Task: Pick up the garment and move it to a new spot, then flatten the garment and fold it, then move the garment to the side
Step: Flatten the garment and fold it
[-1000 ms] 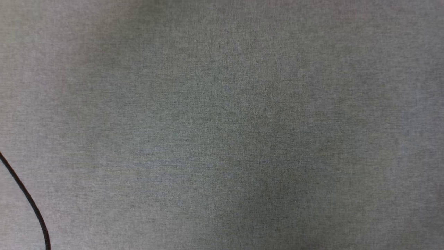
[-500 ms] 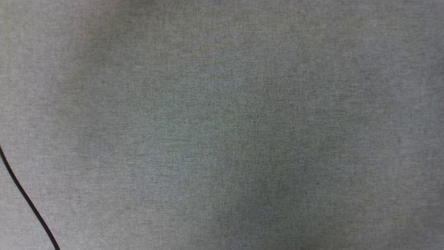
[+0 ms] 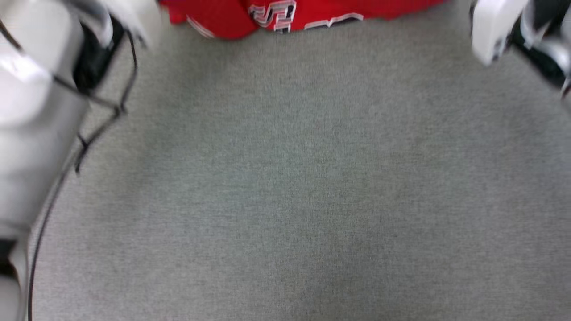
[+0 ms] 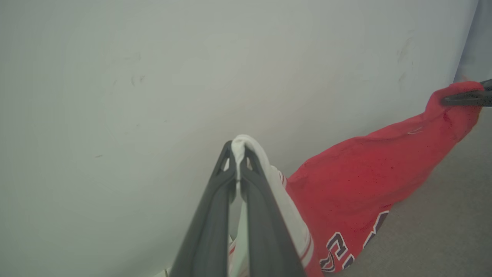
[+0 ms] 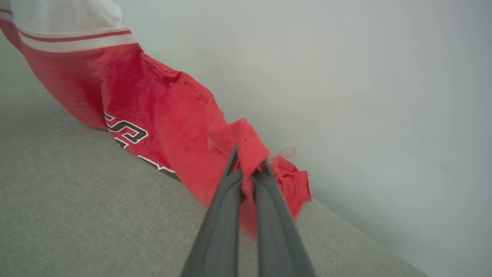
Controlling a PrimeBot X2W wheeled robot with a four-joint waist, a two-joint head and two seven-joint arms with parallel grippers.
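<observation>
The garment (image 3: pixel 223 15) shows at the very top edge. It is red and cut off by the edge, with black letters (image 3: pixel 273 15) that have white lines around them. Below it is a wide grey cloth surface (image 3: pixel 312 178). The left arm (image 3: pixel 31 111) is big, pale and blurry on the left side, with thin black cables (image 3: pixel 119 109) looping just beside it. The right arm (image 3: pixel 493 26) — white with dark parts — sits in the top right corner. The garment is between the two arms.
</observation>
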